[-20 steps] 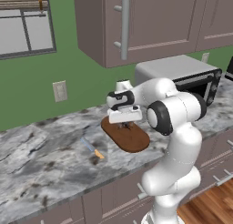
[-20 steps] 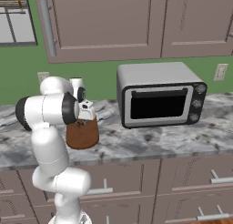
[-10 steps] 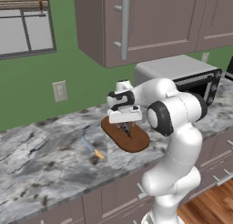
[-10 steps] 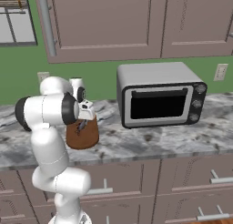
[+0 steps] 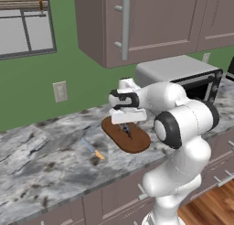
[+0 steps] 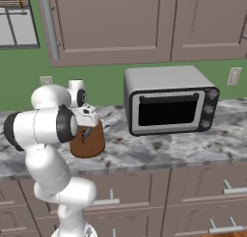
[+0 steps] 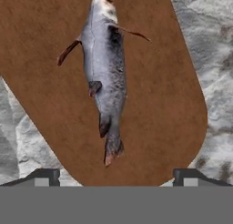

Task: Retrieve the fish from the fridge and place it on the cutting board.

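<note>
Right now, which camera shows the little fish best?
The hand view: the fish lies close up on the cutting board, fins and tail plain. In the left base view the fish is a small dark sliver under the gripper. The right base view shows it partly hidden by the arm.

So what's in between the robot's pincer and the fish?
Nothing. In the hand view the open pincer hangs above the fish, which lies on the cutting board; just bare brown board shows between them.
</note>
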